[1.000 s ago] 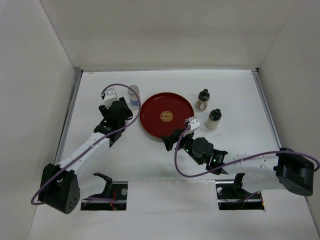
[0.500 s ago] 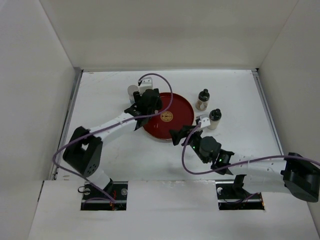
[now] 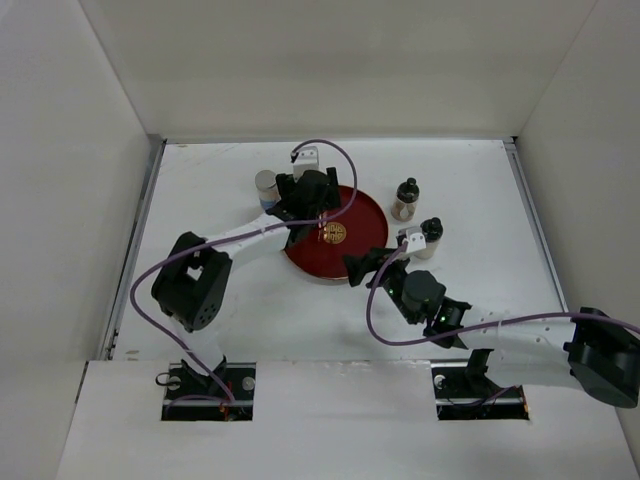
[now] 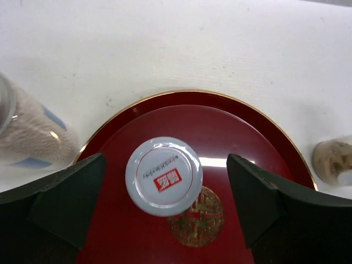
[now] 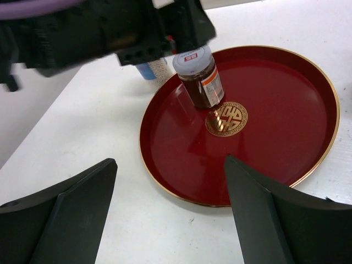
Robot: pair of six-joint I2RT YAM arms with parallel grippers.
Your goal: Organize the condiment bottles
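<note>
A dark brown bottle with a pale grey-white cap stands upright on the red plate, beside its gold emblem. My left gripper hangs over it, open, with both fingers clear of the cap. The arm hides this bottle in the top view. The cylinder bottle with the blue-white label stands on the table left of the plate. Two beige black-capped bottles stand right of the plate. My right gripper is open and holds nothing at the plate's near rim.
White walls close in the table on the left, right and back. The left arm stretches across the table's left half towards the plate. The right arm lies along the near right, its purple cable looping above it.
The left gripper has swung right, from beside the cylinder bottle to over the plate, and now stands open around the brown bottle. The right gripper has shifted slightly up and right.
</note>
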